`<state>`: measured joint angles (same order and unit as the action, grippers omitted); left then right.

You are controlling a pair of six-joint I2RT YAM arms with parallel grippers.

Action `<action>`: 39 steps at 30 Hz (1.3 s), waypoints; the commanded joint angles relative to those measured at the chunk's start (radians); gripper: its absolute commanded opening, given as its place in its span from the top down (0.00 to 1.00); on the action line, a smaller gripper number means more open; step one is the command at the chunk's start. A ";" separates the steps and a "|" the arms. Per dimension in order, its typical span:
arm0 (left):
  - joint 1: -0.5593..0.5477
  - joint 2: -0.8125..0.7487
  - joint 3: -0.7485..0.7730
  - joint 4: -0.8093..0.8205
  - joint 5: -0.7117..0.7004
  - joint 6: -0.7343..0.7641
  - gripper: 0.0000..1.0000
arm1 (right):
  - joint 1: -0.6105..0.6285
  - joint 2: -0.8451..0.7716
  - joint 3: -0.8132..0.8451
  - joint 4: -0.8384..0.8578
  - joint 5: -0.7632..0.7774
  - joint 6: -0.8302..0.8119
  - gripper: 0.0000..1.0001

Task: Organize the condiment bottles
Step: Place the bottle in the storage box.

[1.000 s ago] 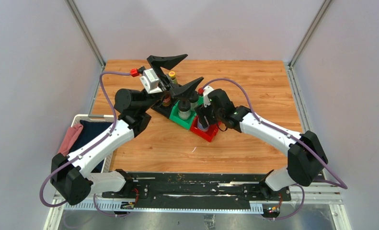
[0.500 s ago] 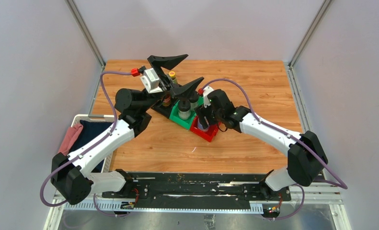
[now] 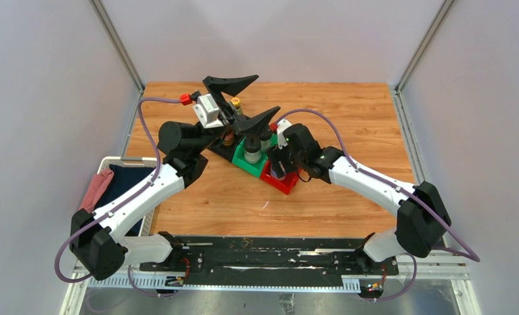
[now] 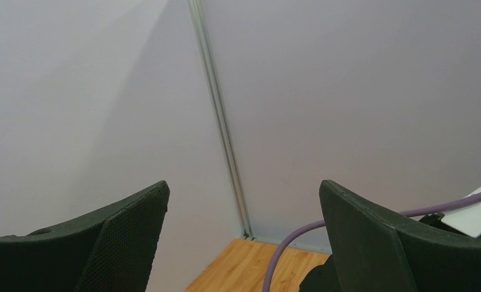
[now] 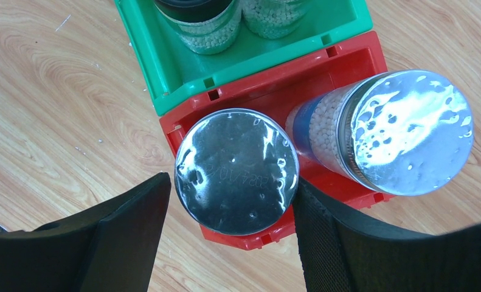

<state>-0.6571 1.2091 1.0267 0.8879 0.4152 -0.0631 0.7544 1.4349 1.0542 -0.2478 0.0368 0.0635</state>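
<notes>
From above, the left gripper (image 3: 267,92) is being held high over the table (image 3: 348,118), its jaws spread wide and nothing caught between them. Just beyond it a yellow-capped brown bottle (image 3: 235,102) is being glimpsed, but its base is being hidden, so its footing cannot be told. Three bins are being shown in a touching diagonal row: the black bin (image 3: 218,152) far left, the green bin (image 3: 243,165) in the middle and the red bin (image 3: 286,185) near right. Two black-capped clear bottles (image 3: 252,149) are being kept upright in the green bin. The right gripper (image 3: 277,169) is being pointed down into the red bin, and its contents are being covered.

Over to the left wrist: the left gripper (image 4: 244,184) is being aimed at the grey wall (image 4: 359,91), its fingers (image 4: 128,243) far apart and empty. A purple cable (image 4: 289,246) is being seen below.

Now the right wrist: a silver-lidded shaker (image 5: 236,170) is being straddled by the right gripper (image 5: 231,179), upright at the near left of the red bin (image 5: 268,91). The lid's edge is being met by one finger (image 5: 347,255), while a sliver of gap is being left at the other; whether it is clamped cannot be told. A second shaker (image 5: 408,131) is being shown upright just to the right in the same bin, its blue label and white grains on view. The green bin (image 5: 165,67) is being pressed against the red one's far side.
</notes>
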 commanded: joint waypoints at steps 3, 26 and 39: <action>-0.011 0.005 0.026 0.013 -0.003 -0.003 0.00 | 0.016 -0.034 0.020 -0.025 0.037 -0.004 0.25; -0.031 0.002 0.030 -0.013 -0.012 0.022 0.00 | 0.015 -0.009 0.032 -0.030 0.039 0.001 0.62; -0.032 0.008 0.031 -0.014 -0.009 0.019 0.00 | 0.052 -0.081 0.044 -0.055 0.072 0.007 0.43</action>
<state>-0.6785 1.2091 1.0267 0.8791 0.4133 -0.0551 0.7719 1.4036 1.0576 -0.2749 0.0803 0.0650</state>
